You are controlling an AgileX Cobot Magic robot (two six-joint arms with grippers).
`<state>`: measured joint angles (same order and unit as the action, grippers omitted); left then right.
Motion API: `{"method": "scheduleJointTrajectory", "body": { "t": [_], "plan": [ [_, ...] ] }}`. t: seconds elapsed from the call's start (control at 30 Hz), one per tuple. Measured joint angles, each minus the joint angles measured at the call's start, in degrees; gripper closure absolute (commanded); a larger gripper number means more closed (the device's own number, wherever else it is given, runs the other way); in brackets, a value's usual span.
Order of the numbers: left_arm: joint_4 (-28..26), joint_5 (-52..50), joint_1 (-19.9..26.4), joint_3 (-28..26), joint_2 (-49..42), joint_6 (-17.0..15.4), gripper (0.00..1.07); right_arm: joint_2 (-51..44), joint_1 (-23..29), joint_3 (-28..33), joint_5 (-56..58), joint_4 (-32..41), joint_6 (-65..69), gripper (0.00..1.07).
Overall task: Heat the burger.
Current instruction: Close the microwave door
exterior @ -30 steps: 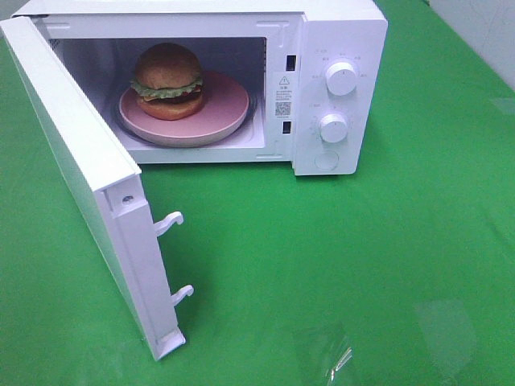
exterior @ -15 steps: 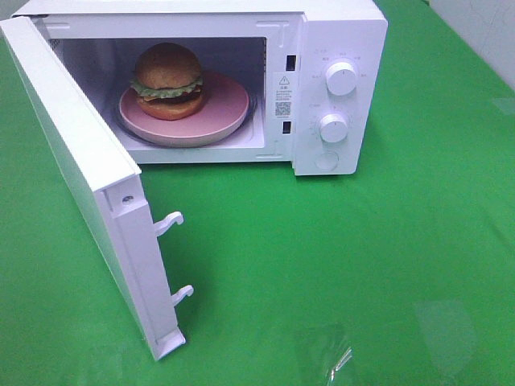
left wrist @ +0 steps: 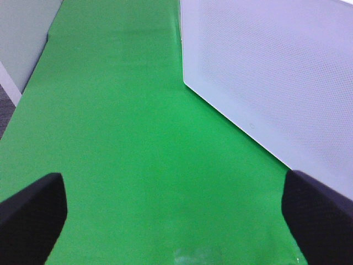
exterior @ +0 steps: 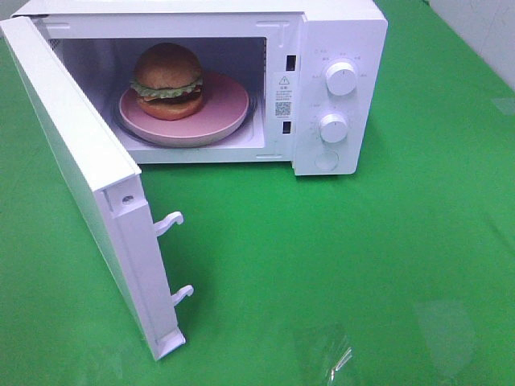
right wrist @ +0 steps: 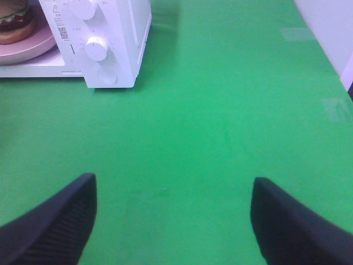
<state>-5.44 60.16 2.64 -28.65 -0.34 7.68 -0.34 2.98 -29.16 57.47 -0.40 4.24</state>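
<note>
High view: burger (exterior: pixel 167 80) on plate (exterior: pixel 229 112) in microwave (exterior: pixel 346 32), door (exterior: pixel 76 161) open. Only wrist views show left fingers (left wrist: pixel 30 221), apart beside door, and right fingers (right wrist: pixel 52 221), apart over surface (right wrist: pixel 220 110).

My high feed is bright and evenly lit from above. The green surface (exterior: pixel 386 241) reads saturated, with only a soft shadow beside the open microwave door (exterior: pixel 80 169). Pale glare patches (exterior: pixel 445 323) sit toward 5 o'clock. The microwave (exterior: pixel 338 32) cavity is dimmer and tinted violet. Both wrist feeds look softer: the left gripper (left wrist: pixel 175 218) and right gripper (right wrist: pixel 176 221) show as dark, unfocused blurs.
</note>
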Motion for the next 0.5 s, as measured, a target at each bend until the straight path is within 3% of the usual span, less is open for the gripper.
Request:
{"method": "scheduleJointTrajectory", "body": {
  "t": [0.5],
  "plan": [
    [0.0, 0.0, 0.0, 0.0, 0.0, 0.0, 0.09, 0.0, 0.0, 0.0, 0.0, 0.0, 0.0, 0.32]
  ]
}}
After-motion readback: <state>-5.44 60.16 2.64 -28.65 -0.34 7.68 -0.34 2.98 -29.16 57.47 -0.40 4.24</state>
